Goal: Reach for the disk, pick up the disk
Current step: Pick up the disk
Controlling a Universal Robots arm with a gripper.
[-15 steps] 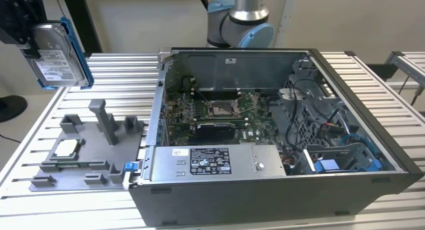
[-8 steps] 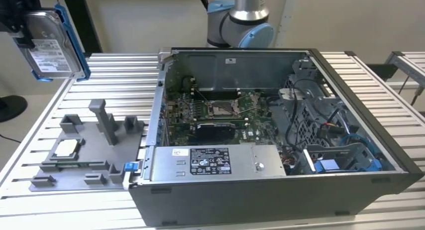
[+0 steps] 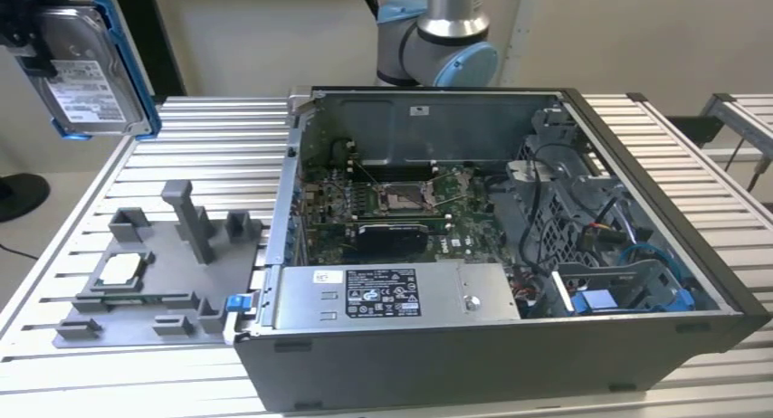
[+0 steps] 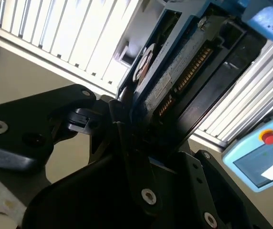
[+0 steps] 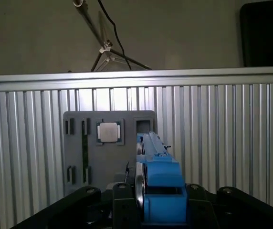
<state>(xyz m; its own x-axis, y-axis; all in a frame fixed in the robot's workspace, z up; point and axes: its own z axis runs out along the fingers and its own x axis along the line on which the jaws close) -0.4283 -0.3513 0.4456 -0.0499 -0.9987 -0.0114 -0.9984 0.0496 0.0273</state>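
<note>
1. Hanging high at the exterior view's upper left, the disk (image 3: pixel 87 70) is clear of the slatted metal table (image 3: pixel 205 133) and touches no surface. Its silver face and white label are turned toward the camera, and its blue bracket (image 3: pixel 126 61) runs down the edge on the exterior view's right
2. The gripper (image 5: pixel 159 202) is clenched on the disk: in both wrist views its black fingers (image 5: pixel 122 202) press on the two broad faces of the drive, with the blue bracket showing between them
3. In the second wrist view the disk is seen edge-on and tilted, with a row of gold connector contacts (image 4: pixel 190 67) along one end
4. Beyond the held disk in the first wrist view, a grey fixture tray (image 5: pixel 79 143) lies flat on the table, and a small square silver chip (image 5: pixel 109 132) sits in one of its recesses
5. In the exterior view that tray lies just beside the open computer case (image 3: pixel 483 364), on the exterior view's left of it, with several upright posts rising from it
6. Inside the case are a motherboard (image 3: pixel 393 201), a silver box with a black label (image 3: pixel 386 296) along the near wall, and blue cables (image 3: pixel 640 255) on the exterior view's right
7. The arm's blue-and-grey base joint (image 3: pixel 435 29) stands behind the case
8. A light-blue handheld unit with a red button (image 4: pixel 260 152) appears in the second wrist view, beside the table's edge
</note>
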